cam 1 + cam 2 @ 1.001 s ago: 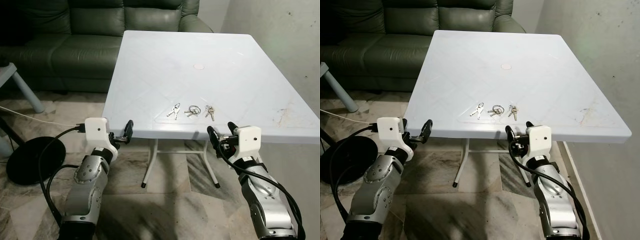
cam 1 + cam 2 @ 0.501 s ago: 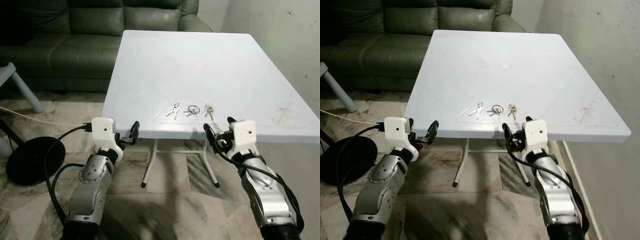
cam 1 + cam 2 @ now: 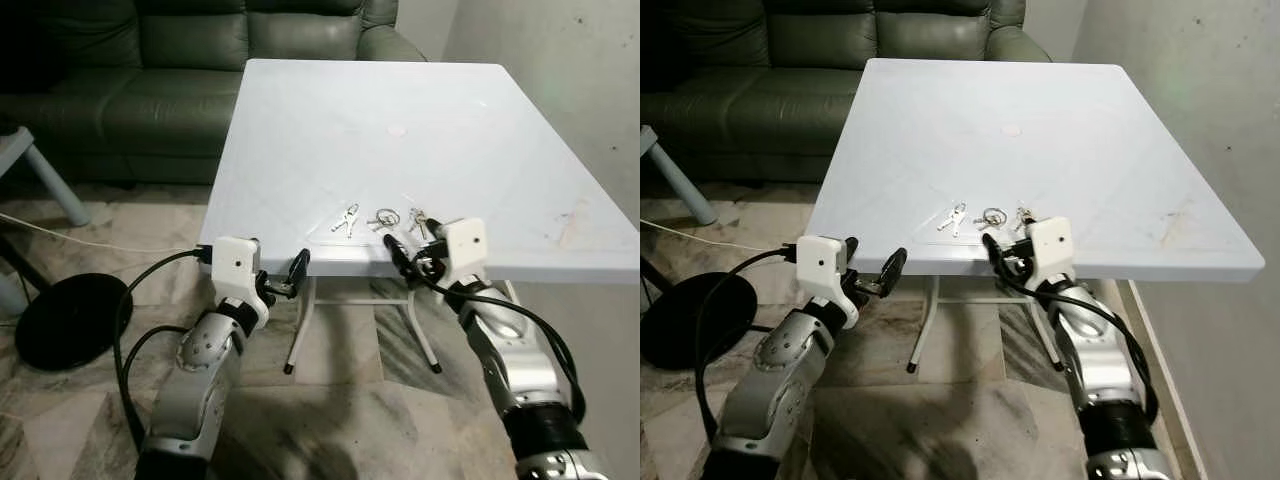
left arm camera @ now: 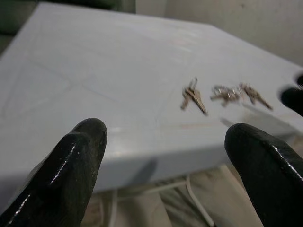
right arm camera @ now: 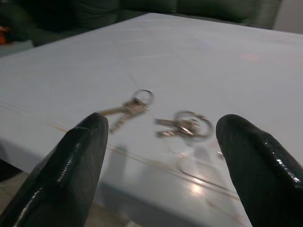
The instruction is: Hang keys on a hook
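Three small bunches of keys lie in a row near the front edge of the white table (image 3: 330,120): a left bunch (image 3: 347,219), a middle bunch on a ring (image 3: 385,219) and a right bunch (image 3: 418,221). My right gripper (image 3: 408,250) is at the table's front edge, just short of the middle and right bunches, open and holding nothing. Its wrist view has the left bunch (image 5: 130,108) and the ringed bunch (image 5: 187,124) between its fingers (image 5: 78,161). My left gripper (image 3: 292,272) is open and at the table edge, left of the keys (image 4: 193,96).
A dark green sofa (image 3: 150,70) stands behind the table. A pale wall (image 3: 570,70) runs along the right. On the tiled floor to the left are a black round base (image 3: 60,320) and a white cable (image 3: 60,235). White table legs (image 3: 300,330) stand under the front edge.
Both arms have reached forward to the table's front edge. The right gripper has come close to the keys. The left gripper has shifted right. The keys have not moved.
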`<state>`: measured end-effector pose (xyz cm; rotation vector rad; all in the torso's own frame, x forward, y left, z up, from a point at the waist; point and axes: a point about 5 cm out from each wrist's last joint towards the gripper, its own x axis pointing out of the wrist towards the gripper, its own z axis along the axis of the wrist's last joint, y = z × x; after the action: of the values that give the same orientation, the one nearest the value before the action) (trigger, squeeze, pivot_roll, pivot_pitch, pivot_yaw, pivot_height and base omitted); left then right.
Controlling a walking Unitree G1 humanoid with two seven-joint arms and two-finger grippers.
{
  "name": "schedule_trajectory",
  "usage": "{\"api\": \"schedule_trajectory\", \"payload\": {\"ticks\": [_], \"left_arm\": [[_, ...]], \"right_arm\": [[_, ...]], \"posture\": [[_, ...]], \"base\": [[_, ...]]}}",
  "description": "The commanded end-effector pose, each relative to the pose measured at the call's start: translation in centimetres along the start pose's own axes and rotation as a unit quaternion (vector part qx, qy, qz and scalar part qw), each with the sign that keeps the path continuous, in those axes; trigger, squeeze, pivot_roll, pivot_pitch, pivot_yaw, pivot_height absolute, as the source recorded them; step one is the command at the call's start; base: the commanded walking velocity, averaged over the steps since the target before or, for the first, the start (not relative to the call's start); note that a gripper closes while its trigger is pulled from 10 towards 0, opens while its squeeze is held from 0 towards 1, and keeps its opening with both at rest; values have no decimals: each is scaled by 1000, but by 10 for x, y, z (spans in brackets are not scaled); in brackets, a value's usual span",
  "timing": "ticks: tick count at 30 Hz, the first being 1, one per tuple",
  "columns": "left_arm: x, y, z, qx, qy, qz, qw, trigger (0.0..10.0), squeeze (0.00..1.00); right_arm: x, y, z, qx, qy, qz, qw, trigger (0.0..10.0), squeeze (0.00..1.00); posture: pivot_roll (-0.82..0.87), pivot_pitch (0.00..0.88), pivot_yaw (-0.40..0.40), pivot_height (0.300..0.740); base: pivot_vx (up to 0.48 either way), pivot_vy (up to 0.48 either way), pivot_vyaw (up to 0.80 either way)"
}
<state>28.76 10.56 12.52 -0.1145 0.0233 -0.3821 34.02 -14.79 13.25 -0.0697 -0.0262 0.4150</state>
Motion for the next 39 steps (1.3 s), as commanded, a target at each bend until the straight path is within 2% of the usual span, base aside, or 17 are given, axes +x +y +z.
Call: {"api": "schedule_trajectory", "payload": {"ticks": [1, 7, 11, 23, 30, 39], "left_arm": [[-3, -4, 2, 9, 3, -13, 1000, 10000, 0], [-9, -11, 4, 8, 7, -29, 1000, 10000, 0], [-14, -18, 4, 7, 12, -37, 999, 10000, 0], [-22, -22, 1, -3, 26, -35, 999, 10000, 0], [-23, -22, 1, -9, 29, -28, 999, 10000, 0], [-24, -24, 0, -13, 32, -24, 999, 10000, 0]], "right_arm": [[6, 4, 1, 1, -3, 14, 1000, 10000, 0], [24, 9, 9, 20, -7, 1, 1000, 10000, 0], [35, 9, 14, 16, -8, -15, 1000, 10000, 0], [55, 6, 30, 11, -13, -46, 999, 10000, 0], [61, 3, 34, 7, -5, -70, 998, 10000, 0], [64, -1, 37, 5, 10, -59, 998, 10000, 0]], "posture": [[29, 139, -21, 740], [55, 175, -21, 740], [73, 201, -28, 740], [78, 238, -40, 740], [73, 245, -45, 740], [72, 249, -56, 740]], "base": [[0, 0, 0], [0, 0, 0], [0, 0, 0], [0, 0, 0], [0, 0, 0], [0, 0, 0]]}}
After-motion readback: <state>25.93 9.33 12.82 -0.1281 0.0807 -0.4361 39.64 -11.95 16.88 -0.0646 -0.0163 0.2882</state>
